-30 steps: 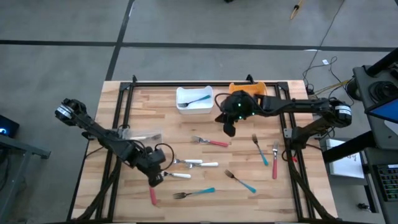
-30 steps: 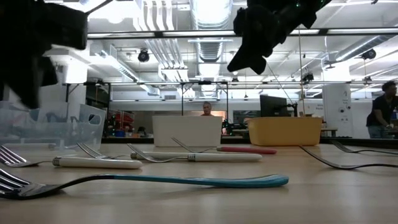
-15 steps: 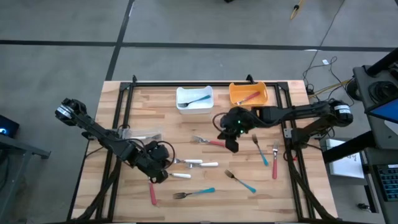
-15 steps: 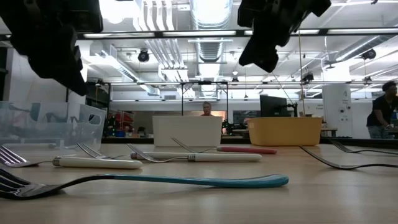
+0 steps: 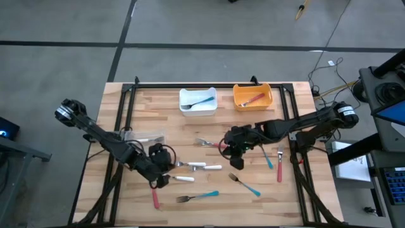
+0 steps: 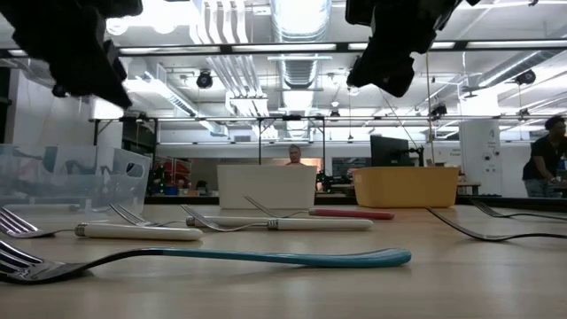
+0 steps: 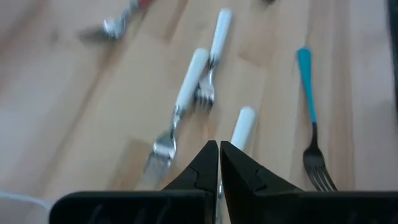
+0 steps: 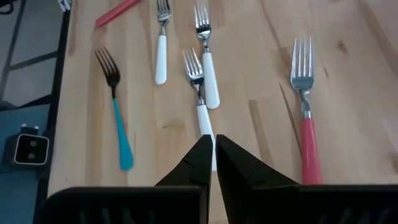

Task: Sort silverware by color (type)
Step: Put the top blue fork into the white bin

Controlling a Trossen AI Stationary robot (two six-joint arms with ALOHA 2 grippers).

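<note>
High view: right gripper [image 5: 235, 154], closed and empty, hangs beside the red fork [image 5: 215, 144]; left gripper [image 5: 158, 175], closed too, over white forks [image 5: 197, 166]. Open before descending, straddle one handle squarely.

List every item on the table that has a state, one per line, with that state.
White bin: holds one teal fork.
Orange bin: holds one red piece.
Clear bin: contents unclear.
Left hand: shut, empty, above the white forks.
Right hand: shut, empty, near the red fork.
Teal fork: loose on the table, unsorted.
</note>
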